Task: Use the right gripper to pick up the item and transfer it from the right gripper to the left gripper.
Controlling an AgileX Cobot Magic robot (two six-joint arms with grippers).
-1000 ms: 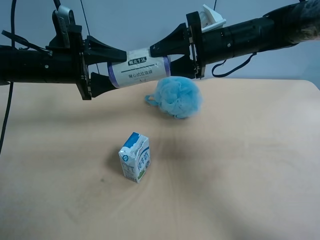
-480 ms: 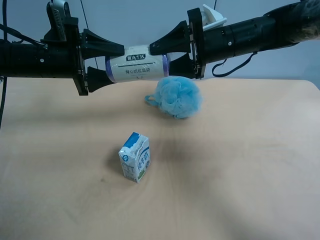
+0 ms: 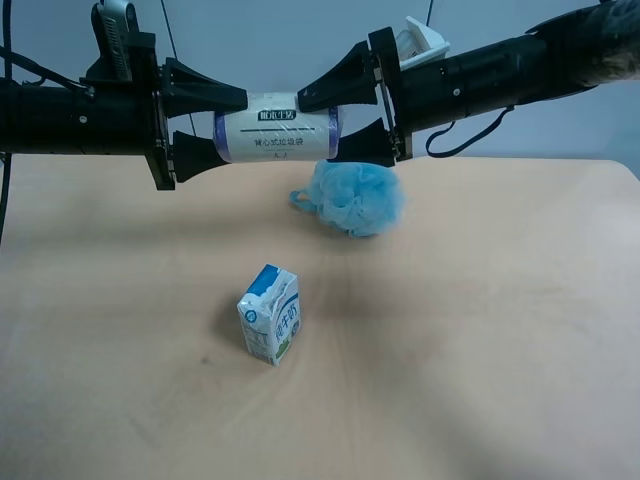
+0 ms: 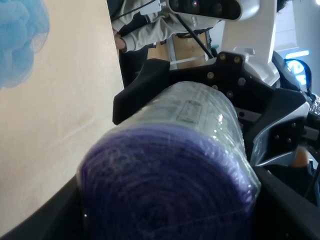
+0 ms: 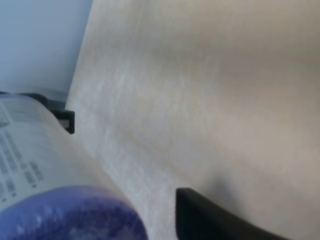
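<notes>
The item (image 3: 275, 127), a cream-white roll with purple ends, hangs level in the air between two black claws. The left gripper (image 3: 228, 127), on the arm at the exterior high view's left, is shut on its left end. The right gripper (image 3: 318, 128), with the white wrist part, has its fingers spread around the other end. In the right wrist view the item (image 5: 45, 185) sits apart from a black finger (image 5: 210, 217). In the left wrist view the item's purple end (image 4: 170, 180) fills the space between the left gripper's fingers, with the right gripper (image 4: 210, 100) beyond.
A blue-white milk carton (image 3: 270, 314) stands upright on the tan table (image 3: 480, 330), in front of the arms. A fluffy blue bath sponge (image 3: 352, 197) lies on the table just below the right gripper; it also shows in the left wrist view (image 4: 20, 40).
The roll has levelled out and risen slightly with the left gripper. The right gripper's fingers have spread wider apart around the roll's end.
</notes>
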